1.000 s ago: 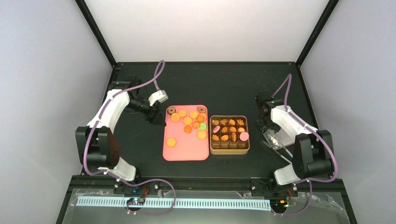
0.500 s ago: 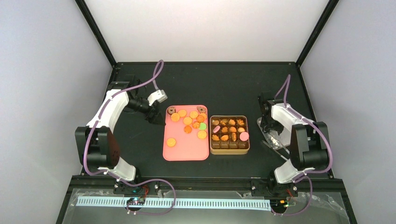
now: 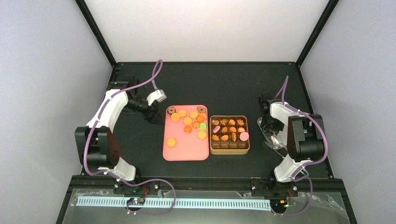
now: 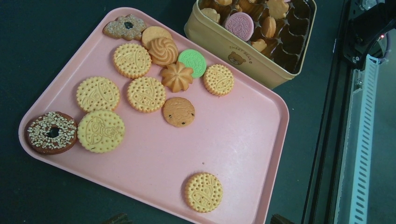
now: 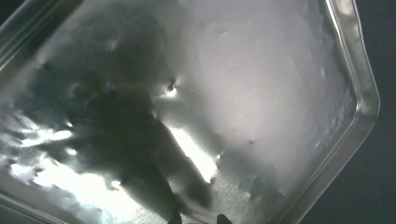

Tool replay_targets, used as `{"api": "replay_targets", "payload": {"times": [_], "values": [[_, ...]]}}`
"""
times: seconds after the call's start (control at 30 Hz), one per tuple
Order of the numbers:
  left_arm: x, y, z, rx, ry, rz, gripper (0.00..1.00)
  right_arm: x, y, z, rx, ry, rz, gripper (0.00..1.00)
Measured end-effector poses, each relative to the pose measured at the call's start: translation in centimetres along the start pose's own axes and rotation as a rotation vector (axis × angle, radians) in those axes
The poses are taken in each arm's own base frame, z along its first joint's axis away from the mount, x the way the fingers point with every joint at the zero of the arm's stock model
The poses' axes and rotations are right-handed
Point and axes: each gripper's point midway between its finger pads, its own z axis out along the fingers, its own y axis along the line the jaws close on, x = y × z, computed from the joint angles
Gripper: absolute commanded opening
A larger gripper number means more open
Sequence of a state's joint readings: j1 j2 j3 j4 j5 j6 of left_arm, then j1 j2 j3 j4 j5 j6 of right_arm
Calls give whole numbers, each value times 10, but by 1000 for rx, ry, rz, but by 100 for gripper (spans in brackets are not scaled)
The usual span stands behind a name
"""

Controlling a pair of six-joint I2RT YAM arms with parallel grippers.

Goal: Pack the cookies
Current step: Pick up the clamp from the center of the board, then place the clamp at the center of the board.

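Note:
Several round cookies [image 3: 189,122], mostly orange and yellow with one green and two dark ones, lie on the far half of a pink tray [image 3: 187,151]. One yellow cookie [image 3: 171,142] lies apart nearer the front. They also show in the left wrist view [image 4: 140,93]. A gold tin [image 3: 229,148] to the right holds more cookies in its compartments. My left gripper [image 3: 153,116] is open and empty, just off the tray's left edge [image 4: 198,219]. My right gripper [image 3: 268,127] points down onto a shiny silver lid [image 5: 261,70]; its fingertips [image 5: 175,218] stand close together.
The lid [image 3: 276,139] lies on the black table right of the tin. The tin's wall [image 4: 233,46] stands higher than the tray rim. Black frame posts run along the table's sides and back. The right arm's elbow is folded up over the lid.
My right arm has folded up and swung its elbow in above the lid, with the gripper staying on it. My left gripper has drawn back slightly from the tray's edge.

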State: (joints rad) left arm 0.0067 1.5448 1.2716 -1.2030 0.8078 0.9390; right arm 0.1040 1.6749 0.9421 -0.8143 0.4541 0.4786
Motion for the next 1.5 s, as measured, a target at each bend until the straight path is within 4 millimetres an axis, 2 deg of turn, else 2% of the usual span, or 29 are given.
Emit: {"api": "replay_targets", "payload": {"times": [0.13, 0.63, 0.73, 0.97, 1.1, 1.17, 1.4, 1.5], "values": [[0, 0, 0, 0, 0, -1, 80, -2, 0, 0, -4, -3, 9, 2], [0, 0, 0, -1, 0, 0, 80, -13, 1, -5, -33, -14, 44, 1], [0, 0, 0, -2, -1, 0, 80, -28, 5, -14, -67, -39, 75, 1], [0, 2, -1, -6, -3, -2, 80, -92, 16, -63, -183, -182, 164, 1], [1, 3, -2, -10, -4, -6, 80, -117, 21, -84, -238, -234, 204, 1], [1, 3, -2, -11, -2, -6, 80, -119, 26, -81, -248, -223, 212, 1], [2, 4, -2, -14, 1, -7, 80, -108, 50, -39, -231, -107, 198, 1], [2, 4, -2, -14, 1, -7, 80, -112, 59, -33, -245, -89, 198, 23]]}}
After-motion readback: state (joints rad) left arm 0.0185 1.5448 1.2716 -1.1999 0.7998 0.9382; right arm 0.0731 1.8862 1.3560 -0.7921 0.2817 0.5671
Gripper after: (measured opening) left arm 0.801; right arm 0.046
